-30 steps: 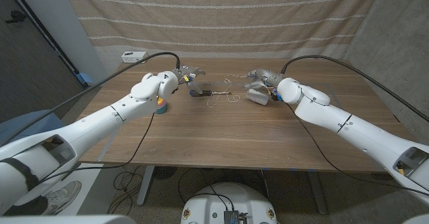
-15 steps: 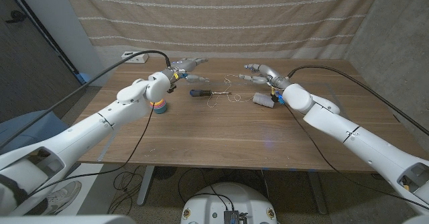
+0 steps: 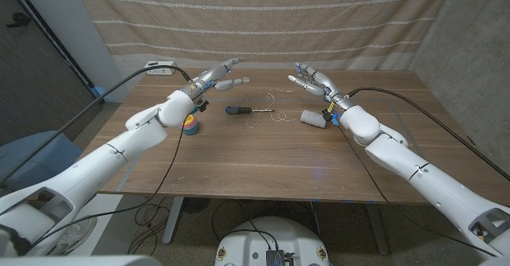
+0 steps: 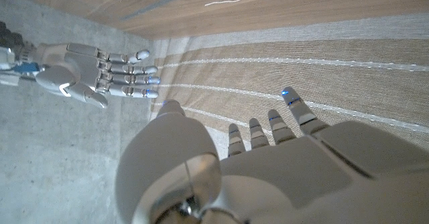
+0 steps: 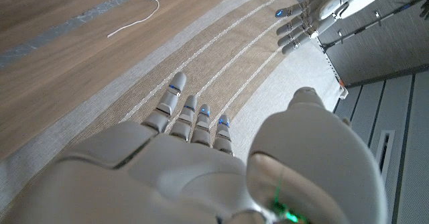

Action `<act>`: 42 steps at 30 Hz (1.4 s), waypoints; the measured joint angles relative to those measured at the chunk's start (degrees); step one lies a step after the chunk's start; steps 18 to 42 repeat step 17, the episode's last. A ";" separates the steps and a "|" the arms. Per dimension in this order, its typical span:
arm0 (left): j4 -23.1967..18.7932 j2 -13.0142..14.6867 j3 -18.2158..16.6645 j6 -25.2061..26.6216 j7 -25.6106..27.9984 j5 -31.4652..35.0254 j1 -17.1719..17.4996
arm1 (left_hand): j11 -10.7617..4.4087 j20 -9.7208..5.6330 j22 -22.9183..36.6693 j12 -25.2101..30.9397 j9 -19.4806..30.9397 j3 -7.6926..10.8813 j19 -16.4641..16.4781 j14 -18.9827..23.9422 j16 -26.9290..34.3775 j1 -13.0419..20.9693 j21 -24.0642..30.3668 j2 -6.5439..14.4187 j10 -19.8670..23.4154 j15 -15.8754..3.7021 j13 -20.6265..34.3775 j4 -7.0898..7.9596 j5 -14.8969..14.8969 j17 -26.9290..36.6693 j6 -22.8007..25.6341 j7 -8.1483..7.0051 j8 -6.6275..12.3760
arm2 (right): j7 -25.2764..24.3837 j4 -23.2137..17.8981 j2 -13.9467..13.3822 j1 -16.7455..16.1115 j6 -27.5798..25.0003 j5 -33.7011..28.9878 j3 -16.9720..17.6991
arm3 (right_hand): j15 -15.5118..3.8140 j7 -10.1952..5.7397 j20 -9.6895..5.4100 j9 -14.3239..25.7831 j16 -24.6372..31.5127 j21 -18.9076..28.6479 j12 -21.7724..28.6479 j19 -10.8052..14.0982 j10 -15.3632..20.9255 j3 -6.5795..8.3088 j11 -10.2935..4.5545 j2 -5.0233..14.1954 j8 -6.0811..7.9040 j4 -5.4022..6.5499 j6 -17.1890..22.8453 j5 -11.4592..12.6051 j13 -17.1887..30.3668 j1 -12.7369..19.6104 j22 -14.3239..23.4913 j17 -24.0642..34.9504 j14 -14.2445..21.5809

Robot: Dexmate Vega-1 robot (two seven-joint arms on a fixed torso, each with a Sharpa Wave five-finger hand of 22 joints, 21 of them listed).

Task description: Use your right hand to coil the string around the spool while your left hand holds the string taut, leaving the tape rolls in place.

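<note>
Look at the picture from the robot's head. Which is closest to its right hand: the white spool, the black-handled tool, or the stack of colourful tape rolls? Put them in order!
From the right hand, raised over the table's far side:
1. White spool, on the table just below the hand.
2. Black-handled tool, near the table's middle, toward the robot's left.
3. Tape rolls, farthest off, beside the left arm.

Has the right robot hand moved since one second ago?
Yes. The right robot hand has lifted from beside the spool and now hovers open above the far table edge.
</note>
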 measured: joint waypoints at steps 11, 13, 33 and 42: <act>6.68 -2.65 -3.35 -11.65 -1.27 -13.62 2.23 | 0.29 -1.59 0.00 0.00 -0.24 0.45 0.35 -0.53 0.00 -1.57 -0.70 0.96 0.63 -0.53 -0.84 0.44 -0.22 -0.33 -2.10 -1.50 -0.46 | 0.69 2.81 3.08 -2.17 8.15 7.12 2.82 | 0.41 0.00 0.53 -0.28 0.24 -0.91 0.61 0.94 0.72 -0.73 0.71 0.39 0.89 0.73 1.07 -0.42 -0.53 -2.36 0.00 -1.15 -0.21; 7.77 -2.89 -3.86 -12.82 -1.83 -15.24 2.54 | 0.33 -1.69 0.00 0.00 -0.24 0.45 0.45 -0.53 0.00 -1.68 -0.70 1.07 0.68 -0.52 -0.84 0.44 -0.22 -0.34 -2.10 -1.50 -0.46 | 0.38 3.14 3.69 -2.62 9.52 8.21 3.27 | 0.64 0.40 0.93 -0.28 0.44 -0.99 0.61 0.95 0.86 -0.73 0.83 0.52 1.11 0.72 1.47 -0.42 -0.78 -2.49 -0.01 -1.41 0.03; 10.42 -3.16 -4.62 -16.06 -4.19 -19.81 2.95 | 0.34 -1.90 0.00 0.00 -0.24 0.70 0.66 -0.53 0.00 -2.14 -1.04 1.54 0.67 -0.52 -1.11 0.69 -0.22 -0.33 -2.00 -1.13 -0.46 | -2.42 3.27 6.12 -4.81 12.42 8.86 4.55 | 0.62 0.61 1.14 -0.28 0.66 -1.41 0.97 1.67 2.00 -0.43 0.68 0.71 1.34 0.43 2.94 -0.55 -1.03 -2.30 -0.01 -2.38 1.01; 10.42 -3.16 -4.62 -16.06 -4.19 -19.81 2.95 | 0.34 -1.90 0.00 0.00 -0.24 0.70 0.66 -0.53 0.00 -2.14 -1.04 1.54 0.67 -0.52 -1.11 0.69 -0.22 -0.33 -2.00 -1.13 -0.46 | -2.42 3.27 6.12 -4.81 12.42 8.86 4.55 | 0.62 0.61 1.14 -0.28 0.66 -1.41 0.97 1.67 2.00 -0.43 0.68 0.71 1.34 0.43 2.94 -0.55 -1.03 -2.30 -0.01 -2.38 1.01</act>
